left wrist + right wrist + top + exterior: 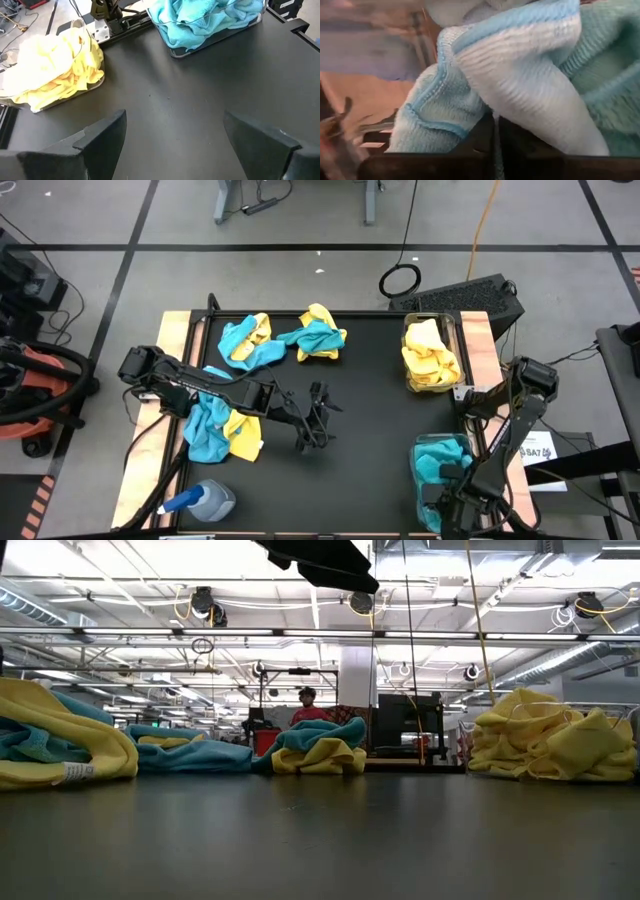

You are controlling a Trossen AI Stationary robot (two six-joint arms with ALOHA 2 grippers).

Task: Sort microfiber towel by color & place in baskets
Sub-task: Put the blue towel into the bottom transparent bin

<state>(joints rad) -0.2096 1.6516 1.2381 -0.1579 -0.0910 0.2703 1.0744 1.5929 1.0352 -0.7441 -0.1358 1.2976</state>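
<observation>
A black matte table (370, 390) with pale wooden side strips holds soft, ribbed microfiber towels in bright yellow and teal-blue.

Two crumpled mixed piles lie along the far edge: one mostly teal (248, 342), and one of teal and yellow (320, 335) just beside it. A third rumpled heap of teal and yellow (220, 425) sits under the left arm on the left side. A small white tag (75, 772) shows on a yellow towel in the low view; its print is too small to read.

On the right side stand two clear plastic baskets with rounded corners. The far basket (459, 362) holds only yellow towels (55, 67), folded loosely. The near basket (418, 448) holds teal towels (205, 20).

The left gripper (318, 418) hovers over bare table near the middle, its two dark, flat fingers (102, 137) spread wide and holding nothing.

The right gripper (445, 500) reaches into the near basket; its wrist camera shows its fingers closed narrowly against a teal towel (470, 95) with a stitched hem and fine looped weave.

A translucent spray bottle with a blue cap (200, 502) lies at the near left edge.
</observation>
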